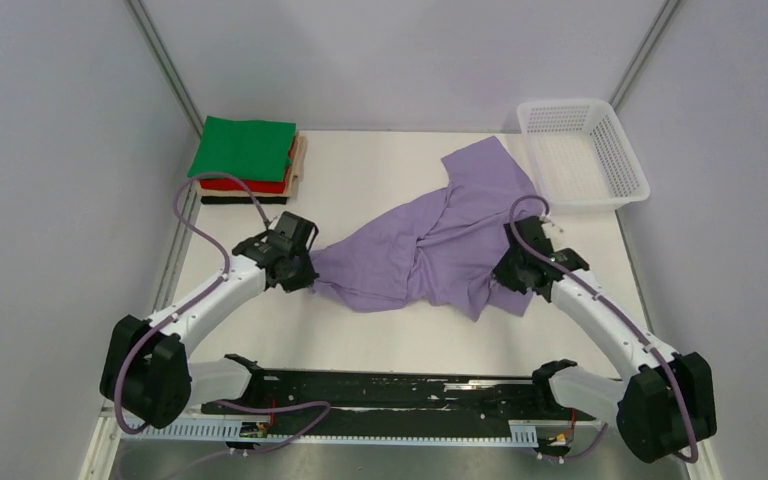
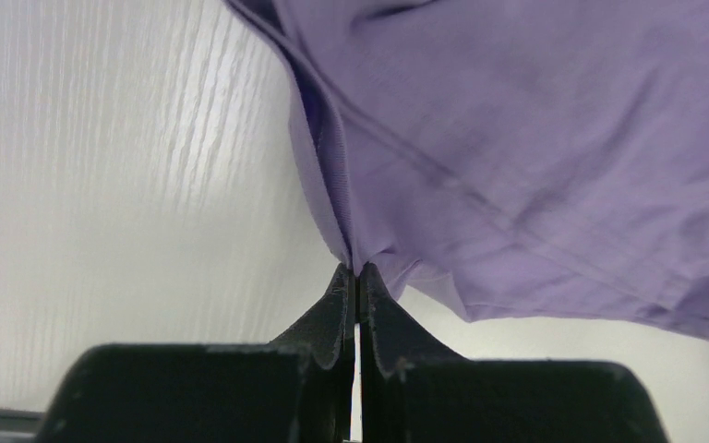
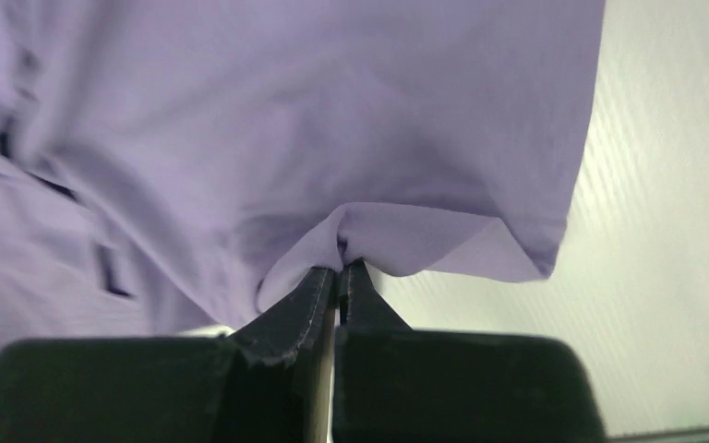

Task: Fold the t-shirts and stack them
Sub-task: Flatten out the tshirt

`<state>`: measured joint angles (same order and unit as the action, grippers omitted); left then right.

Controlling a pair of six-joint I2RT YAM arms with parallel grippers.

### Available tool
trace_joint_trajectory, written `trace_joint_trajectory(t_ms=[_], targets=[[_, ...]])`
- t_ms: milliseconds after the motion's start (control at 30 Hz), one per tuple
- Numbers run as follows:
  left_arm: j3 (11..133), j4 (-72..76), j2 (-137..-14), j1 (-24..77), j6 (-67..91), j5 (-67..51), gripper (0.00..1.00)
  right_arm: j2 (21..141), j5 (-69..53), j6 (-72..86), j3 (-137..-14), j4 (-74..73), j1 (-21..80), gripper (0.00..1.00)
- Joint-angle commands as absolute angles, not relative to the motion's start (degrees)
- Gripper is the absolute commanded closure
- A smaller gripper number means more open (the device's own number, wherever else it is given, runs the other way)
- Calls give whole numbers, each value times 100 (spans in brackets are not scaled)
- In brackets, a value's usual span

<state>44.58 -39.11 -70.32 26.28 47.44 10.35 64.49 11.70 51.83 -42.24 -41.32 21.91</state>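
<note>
One lavender t-shirt (image 1: 430,250) lies crumpled mid-way across the white table (image 1: 360,335), its long axis running from near left to far right, a far corner pointing toward the single mesh basket (image 1: 636,186). In the far-left corner sits one stack of four folded shirts: a green shirt (image 1: 243,148) on top, a red shirt (image 1: 245,186) beneath, a tan shirt (image 1: 300,158) showing at the right edge, and a black shirt at the bottom. The left arm (image 1: 210,298) and right arm (image 1: 600,308) angle inward with elbows low; the left gripper (image 1: 305,272) is pinched on the lavender hem and the right gripper (image 1: 508,275) is pinched on a fold at its near-right edge.
</note>
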Motion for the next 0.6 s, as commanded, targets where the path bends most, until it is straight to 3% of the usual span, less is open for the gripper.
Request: trace_joint_trajectory(t_ms=[0, 167, 567], targets=[[5525, -3688, -6869, 2534, 4468, 1015, 100, 5995, 1058, 4117, -5152, -3569, 1466, 100], [6657, -3977, -6554, 2427, 4347, 1247, 100, 5619, 901, 3659, -6075, -3539, 890, 100], [9055, -4644, -5701, 2408, 3985, 2155, 100, 5195, 1401, 2615, -8834, -3434, 823, 100]])
